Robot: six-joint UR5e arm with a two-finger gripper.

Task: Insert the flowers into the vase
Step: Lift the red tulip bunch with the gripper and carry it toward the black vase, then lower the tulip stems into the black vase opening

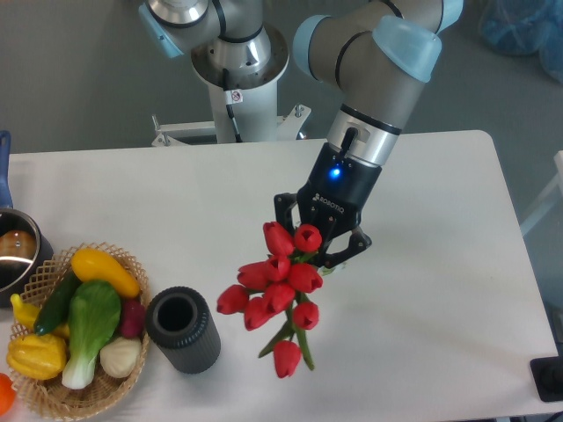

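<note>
Above the table (422,176), tool (322,242) clamped on the flowers (280,286), right of the vase (183,329)

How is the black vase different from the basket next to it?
The vase is dark, ribbed and tall for its width; the basket is light brown, woven, wide and shallow. The vase's mouth shows nothing inside, while the basket is heaped with toy vegetables. Both stand on the white table with open tops, right beside each other.
</note>
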